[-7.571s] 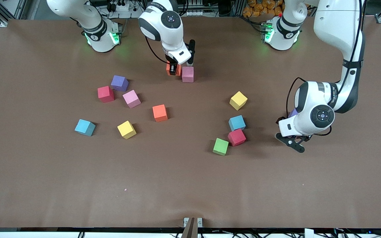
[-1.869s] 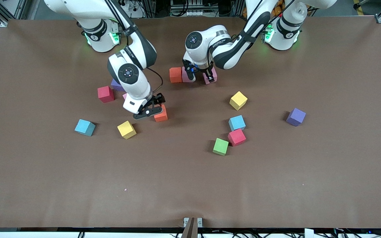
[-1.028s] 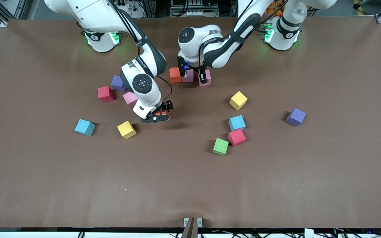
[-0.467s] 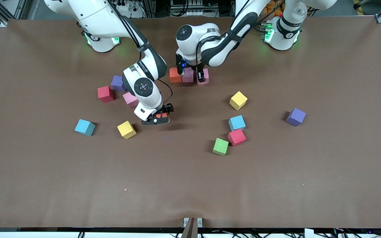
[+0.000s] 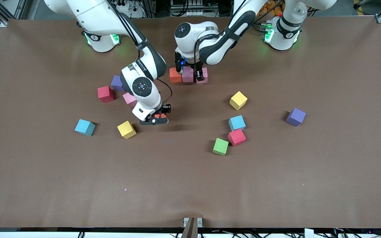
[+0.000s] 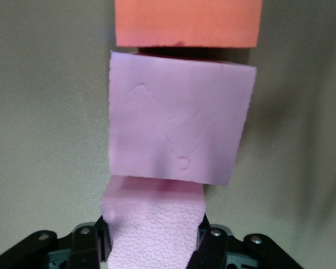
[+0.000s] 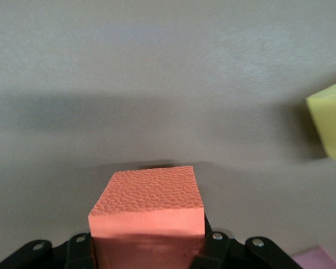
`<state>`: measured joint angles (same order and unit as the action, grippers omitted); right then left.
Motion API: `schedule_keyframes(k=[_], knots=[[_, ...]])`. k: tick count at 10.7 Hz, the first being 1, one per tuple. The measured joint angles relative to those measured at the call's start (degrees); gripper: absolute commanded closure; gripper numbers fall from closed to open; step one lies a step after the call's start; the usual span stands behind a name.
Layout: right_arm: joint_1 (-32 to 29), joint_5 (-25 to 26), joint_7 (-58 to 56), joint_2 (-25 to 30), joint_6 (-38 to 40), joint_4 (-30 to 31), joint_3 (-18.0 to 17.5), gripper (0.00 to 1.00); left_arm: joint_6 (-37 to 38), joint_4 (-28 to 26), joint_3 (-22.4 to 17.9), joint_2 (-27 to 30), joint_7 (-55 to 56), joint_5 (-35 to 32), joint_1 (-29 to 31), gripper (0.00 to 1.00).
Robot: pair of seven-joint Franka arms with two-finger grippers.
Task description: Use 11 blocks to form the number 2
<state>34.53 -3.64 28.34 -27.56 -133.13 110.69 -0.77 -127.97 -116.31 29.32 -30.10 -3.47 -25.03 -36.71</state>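
So far the number 2 [image 5: 188, 75] is just a three-cube row near the arms' bases: orange cube [image 5: 175, 75], pink cube [image 5: 188, 74], second pink cube [image 5: 204, 75], touching side by side. Another orange cube [image 5: 159, 115] is in the right gripper. The other blocks [image 5: 238, 100] lie scattered loose: red, pink, blue, yellow, green.

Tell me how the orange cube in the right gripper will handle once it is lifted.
The orange cube looks like dimpled matte foam, so it is probably light and grippy rather than slippery. Its flat faces sit between the right gripper's fingers, so it should not roll. Foam may give slightly under the squeeze, though no denting shows.
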Motion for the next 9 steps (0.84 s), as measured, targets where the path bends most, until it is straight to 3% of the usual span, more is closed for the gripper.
schedule_keyframes(k=[3,9], knots=[[-0.89,0.00,-0.06,1.61,4.71,-2.01,0.04,0.72,0.16,0.00,0.21,-0.11,-0.03,-1.89,-0.27,0.90],[-0.89,0.00,-0.07,1.60,4.85,-2.06,0.03,0.71,0.44,0.16,0.25,-0.26,-0.21,-3.57,-0.80,0.90]])
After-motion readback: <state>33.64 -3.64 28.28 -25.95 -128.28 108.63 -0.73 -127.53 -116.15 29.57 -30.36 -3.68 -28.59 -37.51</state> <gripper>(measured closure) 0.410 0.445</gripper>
